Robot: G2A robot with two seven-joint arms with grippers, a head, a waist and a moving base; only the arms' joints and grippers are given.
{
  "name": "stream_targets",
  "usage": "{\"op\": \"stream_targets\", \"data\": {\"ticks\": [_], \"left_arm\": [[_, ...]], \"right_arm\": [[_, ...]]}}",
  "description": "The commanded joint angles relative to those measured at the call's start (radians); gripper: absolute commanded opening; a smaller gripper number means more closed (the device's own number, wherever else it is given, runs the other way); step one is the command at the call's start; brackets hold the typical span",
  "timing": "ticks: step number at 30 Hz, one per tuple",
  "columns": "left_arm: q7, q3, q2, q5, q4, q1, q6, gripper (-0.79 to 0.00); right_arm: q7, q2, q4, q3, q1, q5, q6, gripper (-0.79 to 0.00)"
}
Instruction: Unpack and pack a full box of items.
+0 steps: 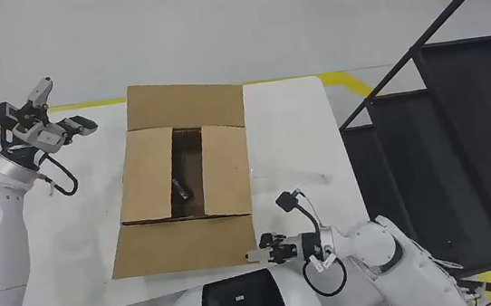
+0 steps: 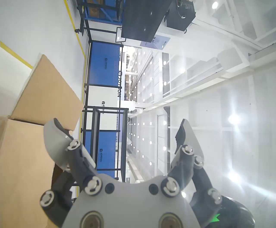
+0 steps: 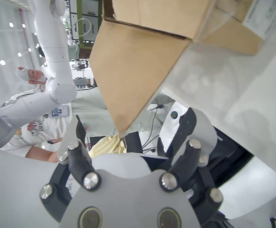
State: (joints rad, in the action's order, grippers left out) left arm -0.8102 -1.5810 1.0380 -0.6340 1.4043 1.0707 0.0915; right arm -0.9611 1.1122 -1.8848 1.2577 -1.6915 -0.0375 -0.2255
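A brown cardboard box sits in the middle of the white table. Its far and near flaps are folded outward. The two side flaps leave a dark gap, and a small dark item lies inside it. My left gripper is open and empty, raised off the box's far left corner; its wrist view shows the gripper beside the box's flap. My right gripper is open at the near flap's right corner. In the right wrist view, the flap's corner points between the gripper's open fingers.
A black metal stair frame stands close to the table's right side. Yellow tape marks the far edge. Bare table surface lies to the left and right of the box.
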Motion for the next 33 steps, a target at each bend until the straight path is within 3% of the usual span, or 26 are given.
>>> {"op": "stream_targets", "data": {"ticks": [1, 13, 20, 26, 33], "left_arm": [[0.014, -0.011, -0.001, -0.004, 0.006, 0.014, 0.003, 0.0], [0.041, -0.047, -0.008, -0.015, 0.061, 0.065, 0.014, 0.0], [-0.018, -0.068, -0.011, -0.061, 0.122, 0.095, 0.007, 0.0], [-0.139, -0.066, -0.018, -0.083, 0.157, 0.123, 0.044, 0.0], [-0.02, -0.001, -0.005, -0.082, 0.055, 0.061, 0.018, 0.0]], "right_arm": [[0.0, 0.003, 0.008, -0.019, 0.02, 0.057, -0.003, 0.0], [0.164, 0.027, 0.058, -0.046, 0.084, 0.462, 0.044, 0.0], [0.303, 0.042, 0.098, -0.079, 0.135, 0.488, 0.042, 0.0], [0.442, 0.056, 0.126, -0.122, 0.2, 0.387, 0.043, 0.0], [0.503, 0.068, 0.128, -0.168, 0.25, 0.3, 0.044, 0.0]]}}
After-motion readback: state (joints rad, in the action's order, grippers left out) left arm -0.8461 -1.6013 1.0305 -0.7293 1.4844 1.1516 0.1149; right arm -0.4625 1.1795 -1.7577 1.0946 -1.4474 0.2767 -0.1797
